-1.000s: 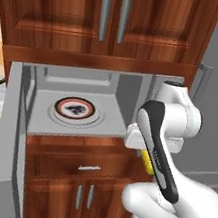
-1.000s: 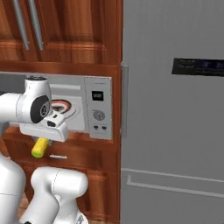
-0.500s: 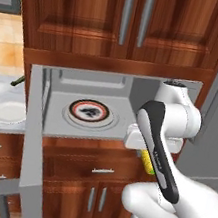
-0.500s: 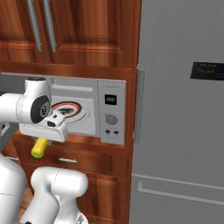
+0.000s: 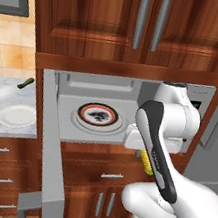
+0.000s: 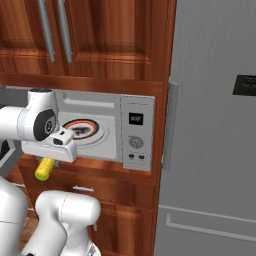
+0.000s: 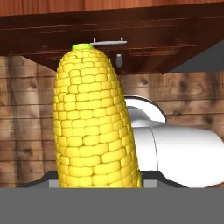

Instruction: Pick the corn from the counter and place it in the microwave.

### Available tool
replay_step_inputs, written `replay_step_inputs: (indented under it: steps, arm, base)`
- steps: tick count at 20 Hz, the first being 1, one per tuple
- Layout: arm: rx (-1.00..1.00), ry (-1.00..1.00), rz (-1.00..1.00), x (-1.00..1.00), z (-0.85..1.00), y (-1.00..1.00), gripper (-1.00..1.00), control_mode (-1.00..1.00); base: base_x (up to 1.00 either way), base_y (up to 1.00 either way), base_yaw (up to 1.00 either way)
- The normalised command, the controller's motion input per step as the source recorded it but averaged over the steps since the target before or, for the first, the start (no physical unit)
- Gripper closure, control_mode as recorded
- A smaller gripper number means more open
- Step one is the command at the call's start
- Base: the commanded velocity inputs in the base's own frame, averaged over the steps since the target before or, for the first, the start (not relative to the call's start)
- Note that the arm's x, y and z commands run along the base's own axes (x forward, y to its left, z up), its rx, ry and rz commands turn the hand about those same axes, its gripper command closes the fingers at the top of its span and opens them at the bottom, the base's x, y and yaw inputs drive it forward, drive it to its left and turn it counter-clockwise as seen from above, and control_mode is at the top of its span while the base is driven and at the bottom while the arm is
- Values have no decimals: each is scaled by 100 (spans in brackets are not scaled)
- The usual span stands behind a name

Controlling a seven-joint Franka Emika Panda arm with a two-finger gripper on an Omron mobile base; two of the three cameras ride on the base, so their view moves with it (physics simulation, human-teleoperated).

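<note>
Corn (image 7: pixel 95 118): stiff, bumpy cob, judged light and grippy; best taken across its middle. Held lengthwise in the closed gripper (image 6: pixel 47 161), below the open microwave (image 5: pixel 134 92) front edge.

Gripper (image 6: pixel 46 162) points down, closed on corn (image 7: pixel 94 120).

The microwave (image 5: pixel 107 100) stands open, its door (image 5: pixel 51 162) swung out to the left and jutting toward the robot like a wall on that side. The cavity is roomy, with only a patterned dish on the round turntable on its floor. The gripper (image 6: pixel 50 157) hangs just in front of the opening at its right, clamped on the corn (image 6: pixel 44 168), which dangles below the cavity floor, level with the wooden drawer front (image 5: pixel 105 169). Overhead cabinets (image 5: pixel 146 26) cap the opening.
</note>
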Motion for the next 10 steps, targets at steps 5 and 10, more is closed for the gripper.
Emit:
replay_step_inputs:
  steps: [5, 10]
  arm:
    - [1, -10, 4, 0, 0, 0, 100, -100]
    - [11, -38, 18, 32, -3, 6, 100, -100]
  base:
    - [0, 0, 0]
    - [0, 0, 0]
